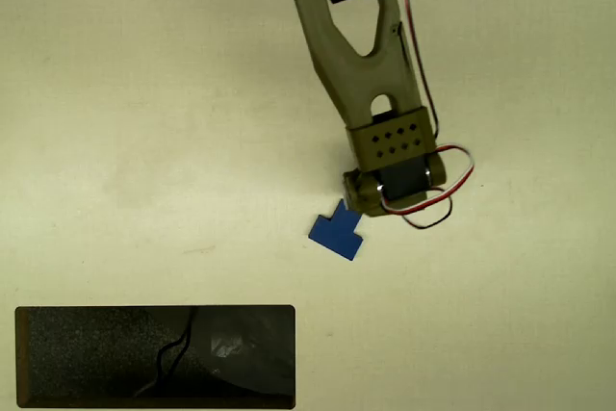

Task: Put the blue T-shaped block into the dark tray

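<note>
The blue T-shaped block [337,231] lies flat on the pale table, a little right of centre. The olive-green arm reaches down from the top edge, and its gripper [360,199] hangs straight down just above and to the right of the block. The wrist body covers the fingers, so their state is hidden. The block's upper tip sits right at the gripper's lower left edge; whether they touch is unclear. The dark tray [58,358] lies at the bottom left, well apart from the block, with nothing inside but reflections.
Red, white and black wires [452,194] loop out on the wrist's right side. The pale table [144,141] stretches bare to the left of the arm and between block and tray.
</note>
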